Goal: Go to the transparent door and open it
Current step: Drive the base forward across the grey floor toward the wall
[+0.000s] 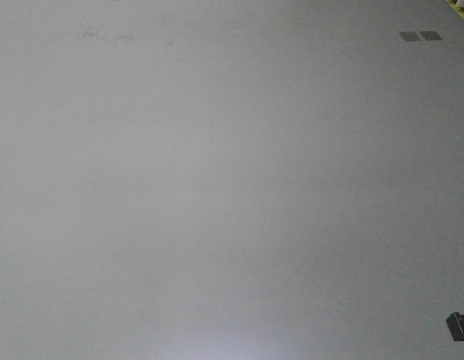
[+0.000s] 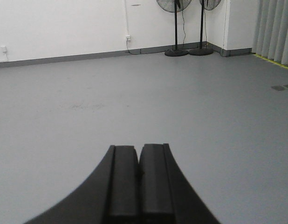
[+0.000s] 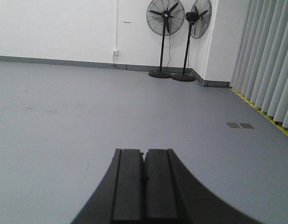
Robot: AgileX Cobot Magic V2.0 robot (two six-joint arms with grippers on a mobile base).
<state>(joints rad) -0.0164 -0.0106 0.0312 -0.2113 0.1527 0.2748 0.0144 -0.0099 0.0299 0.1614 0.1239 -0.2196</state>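
The transparent door shows in none of the three views, so its place cannot be told. The left gripper [image 2: 137, 175] has its black fingers pressed together, holding nothing, above the bare grey floor [image 2: 65, 121]. The right gripper [image 3: 145, 184] is likewise closed and empty. Beyond it, from left to right, are a white wall [image 3: 55, 28], a wall socket [image 3: 115, 52], two black pedestal fans [image 3: 165, 18] side by side in the corner, and pale vertical blinds [image 3: 270, 65] with a yellow line [image 3: 270, 122] at their foot. Two dark floor plates [image 3: 240, 125] lie near that line.
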